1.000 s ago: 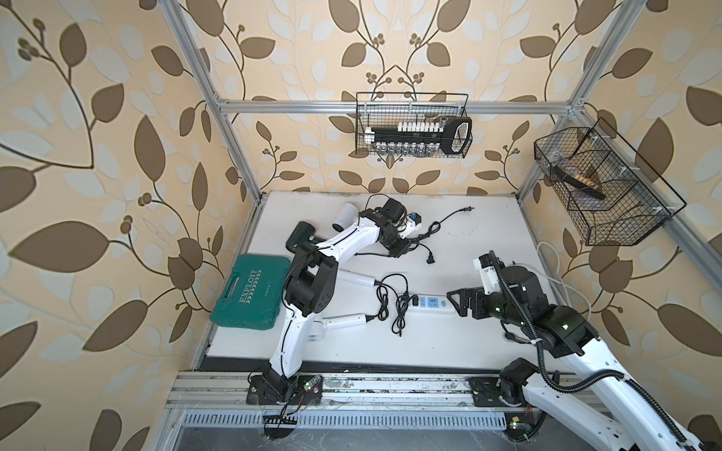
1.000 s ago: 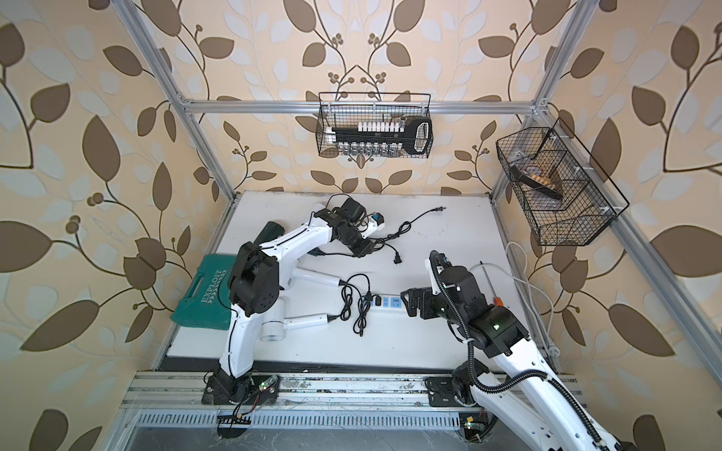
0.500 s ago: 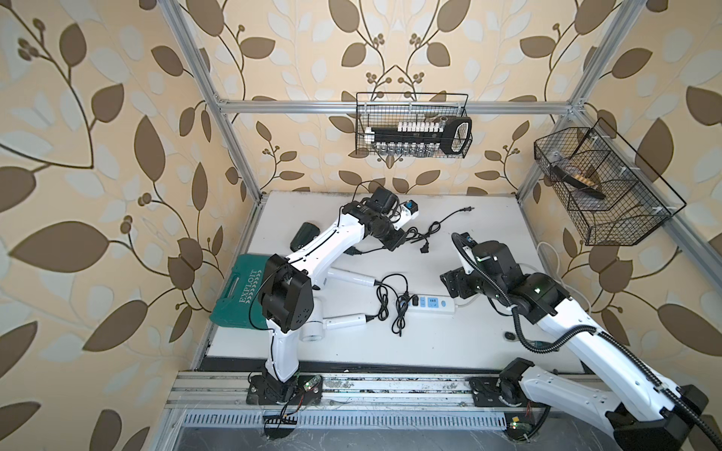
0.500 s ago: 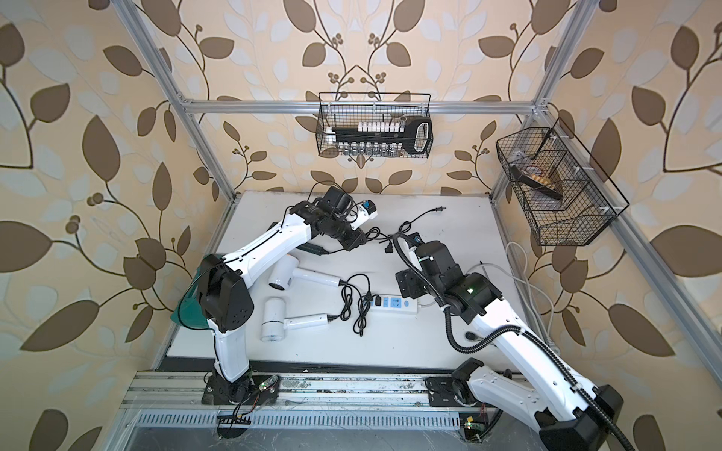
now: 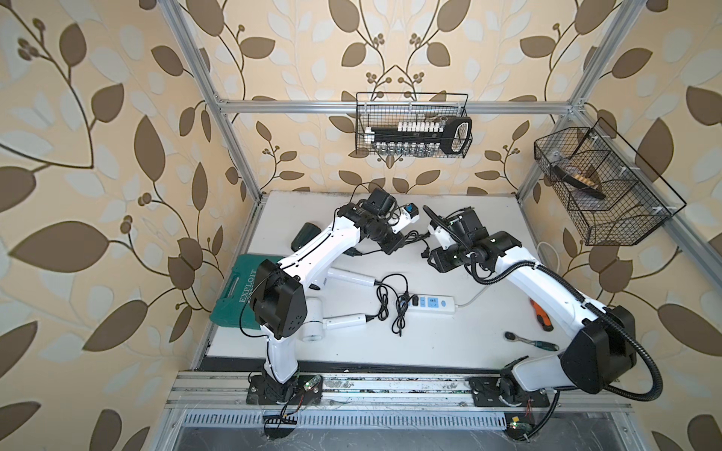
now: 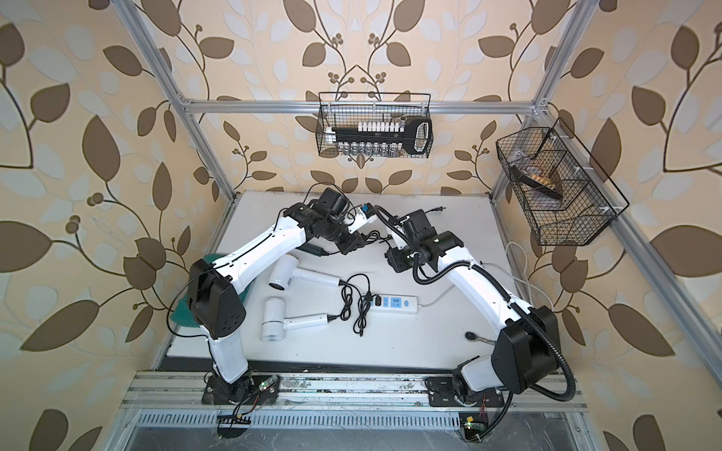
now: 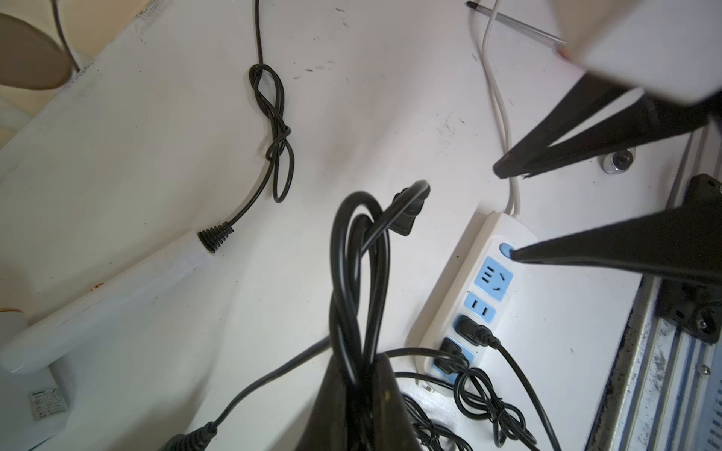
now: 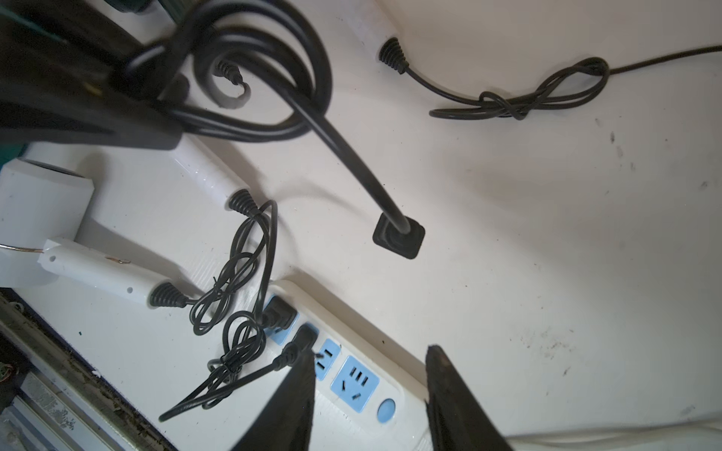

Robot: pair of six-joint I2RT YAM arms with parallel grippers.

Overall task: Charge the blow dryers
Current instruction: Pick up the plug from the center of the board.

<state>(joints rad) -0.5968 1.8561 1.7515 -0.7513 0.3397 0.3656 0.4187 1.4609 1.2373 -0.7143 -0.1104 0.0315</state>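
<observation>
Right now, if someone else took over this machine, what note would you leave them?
Left gripper: jaws shut on a bundled black cord, its plug hanging free; probably the dark green dryer's.
Right gripper: jaws open, empty.
Done: front white dryer and middle white dryer are plugged into the power strip.
Left: plug in the held cord and the third white dryer's loose cord; two blue sockets are free.

High overhead stereo pair, close wrist views
</observation>
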